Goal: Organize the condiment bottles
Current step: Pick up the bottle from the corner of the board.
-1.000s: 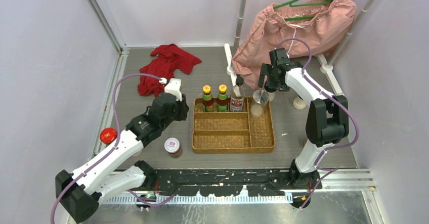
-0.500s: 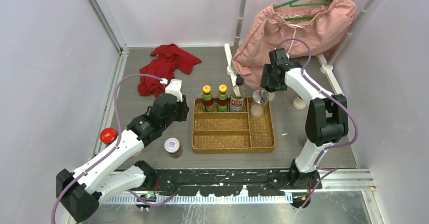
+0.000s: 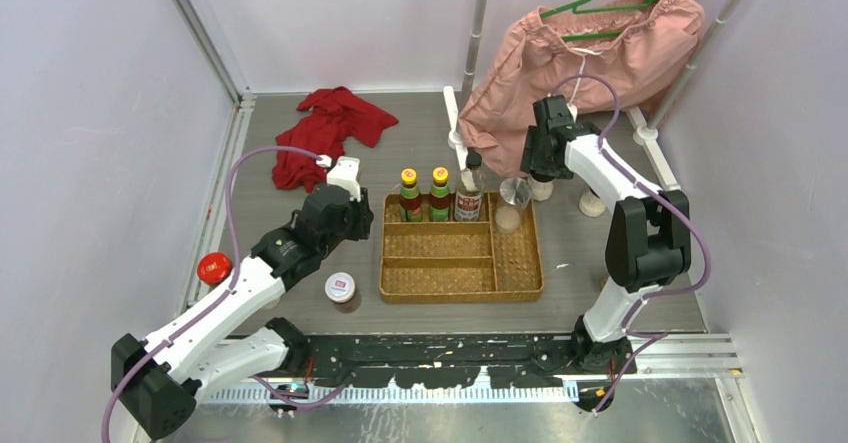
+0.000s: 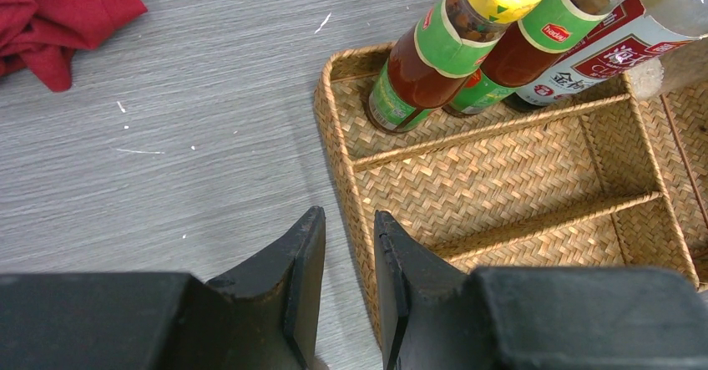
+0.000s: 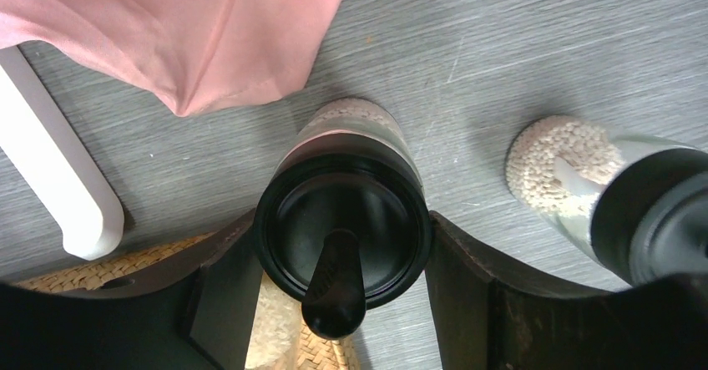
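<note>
Two green-labelled, yellow-capped sauces (image 3: 409, 193) (image 3: 440, 191) and a taller black-capped clear bottle (image 3: 470, 191) stand in the back row of the wicker tray (image 3: 460, 275); they also show in the left wrist view (image 4: 434, 53). A silver-lidded shaker (image 3: 514, 201) stands at the tray's back right. My right gripper (image 3: 541, 169) (image 5: 338, 224) is shut on a black-lidded shaker (image 5: 342, 220) standing just behind the tray's back right corner. My left gripper (image 3: 362, 225) (image 4: 349, 215) is nearly shut and empty, above the tray's left rim. A white-lidded jar (image 3: 341, 288) and a red-lidded one (image 3: 213, 267) stand left of the tray.
Another black-lidded shaker (image 5: 618, 199) (image 3: 592, 203) stands right of the held one. A pink garment (image 3: 590, 53) hangs on a white stand whose foot (image 5: 58, 186) lies close by. A red cloth (image 3: 325, 128) lies at the back left.
My right gripper has moved a little right and closed on the black-lidded shaker it was already around. The left arm has not moved.
</note>
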{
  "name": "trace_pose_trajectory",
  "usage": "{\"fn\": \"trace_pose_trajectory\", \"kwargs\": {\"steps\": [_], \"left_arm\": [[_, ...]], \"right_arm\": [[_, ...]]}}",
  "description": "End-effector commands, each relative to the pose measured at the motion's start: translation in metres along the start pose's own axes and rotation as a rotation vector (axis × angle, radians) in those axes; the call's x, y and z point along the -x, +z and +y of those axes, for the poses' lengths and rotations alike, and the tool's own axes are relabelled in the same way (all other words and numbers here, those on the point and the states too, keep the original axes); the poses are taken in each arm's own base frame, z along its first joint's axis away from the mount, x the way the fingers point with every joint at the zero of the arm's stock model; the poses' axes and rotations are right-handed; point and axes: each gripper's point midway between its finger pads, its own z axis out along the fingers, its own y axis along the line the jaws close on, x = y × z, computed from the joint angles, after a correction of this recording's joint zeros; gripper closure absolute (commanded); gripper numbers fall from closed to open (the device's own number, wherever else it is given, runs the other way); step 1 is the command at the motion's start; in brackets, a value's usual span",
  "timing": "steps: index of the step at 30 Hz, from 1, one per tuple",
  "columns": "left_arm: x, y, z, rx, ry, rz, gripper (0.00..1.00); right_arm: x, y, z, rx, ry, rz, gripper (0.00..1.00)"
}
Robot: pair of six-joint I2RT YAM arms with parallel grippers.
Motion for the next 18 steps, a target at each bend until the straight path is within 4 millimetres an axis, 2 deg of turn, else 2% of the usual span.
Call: {"fn": "trace_pose_trajectory", "kwargs": {"steps": [1,6,12,15,18], "left_arm": [[0.015,-0.003,-0.006,-0.025,-0.013,-0.054,0.71],[0.017,-0.004,-0.007,-0.029,-0.014,-0.056,0.71],[0.018,-0.007,-0.007,-0.029,-0.014,-0.058,0.71],[0.020,-0.009,-0.006,-0.028,-0.015,-0.062,0.71],[0.021,-0.010,-0.006,-0.026,-0.017,-0.061,0.71]], "right_arm": [[0.038,-0.040,-0.014,-0.031,0.036,-0.155,0.53],[0.051,-0.063,-0.025,-0.065,0.041,-0.210,0.53],[0.066,-0.104,-0.042,-0.097,0.051,-0.284,0.53],[0.068,-0.128,-0.050,-0.093,0.064,-0.318,0.53],[0.059,-0.148,-0.058,-0.095,0.070,-0.315,0.53]]}}
